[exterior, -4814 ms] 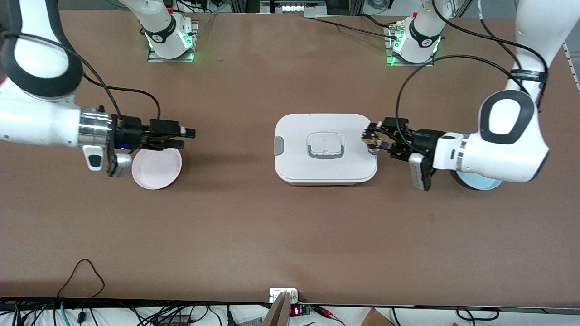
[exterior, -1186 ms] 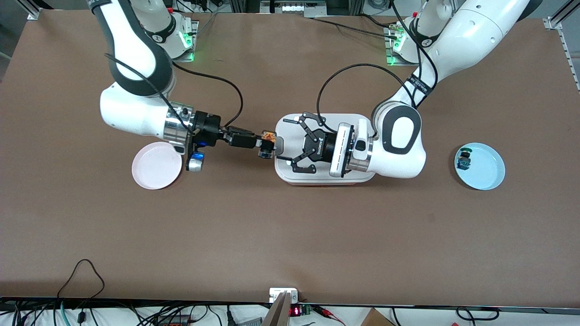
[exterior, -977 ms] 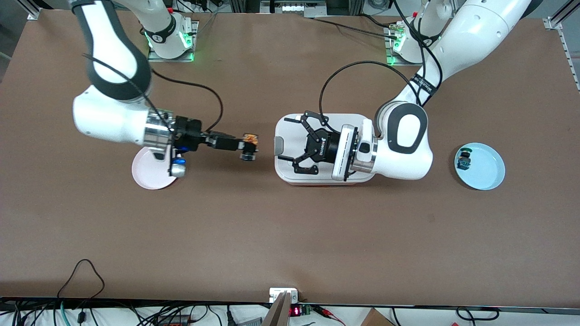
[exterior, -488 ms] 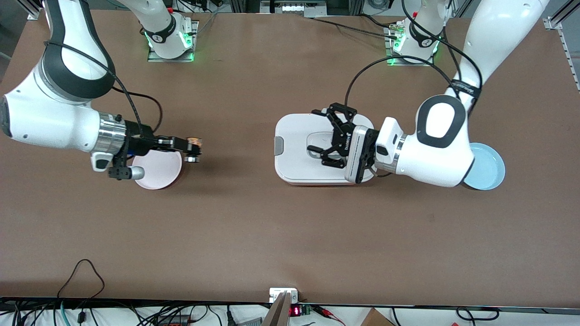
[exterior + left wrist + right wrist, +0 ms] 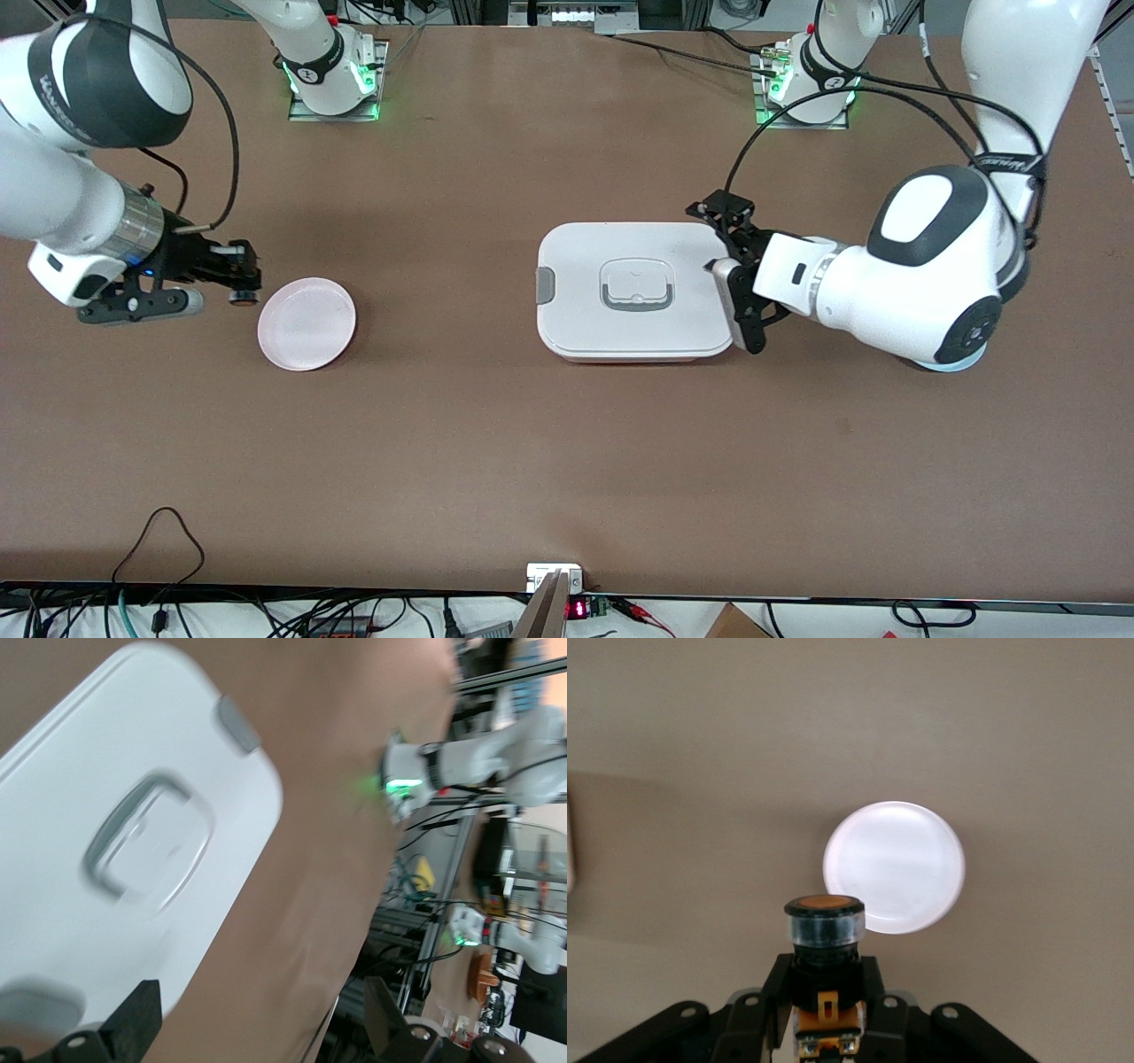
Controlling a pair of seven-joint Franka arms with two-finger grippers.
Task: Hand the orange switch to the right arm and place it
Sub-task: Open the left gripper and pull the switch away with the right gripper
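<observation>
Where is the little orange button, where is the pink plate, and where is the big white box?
orange switch (image 5: 823, 904), right wrist view, on its orange cap.
pink plate (image 5: 306, 322), front view, on its bare middle.
white box (image 5: 585, 257), front view, on the flat lid beside the handle.

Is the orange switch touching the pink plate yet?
Apart. The right wrist view shows the orange switch clamped in the right gripper, up in the air, with the pink plate empty.

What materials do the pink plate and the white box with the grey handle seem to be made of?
The pink plate looks like plastic: one even pale colour, with a soft sheen in the right wrist view. It could also be melamine. The white box seems to be moulded plastic with a smooth satin finish: rounded corners, a recessed grey handle and a grey clip on one side.
</observation>
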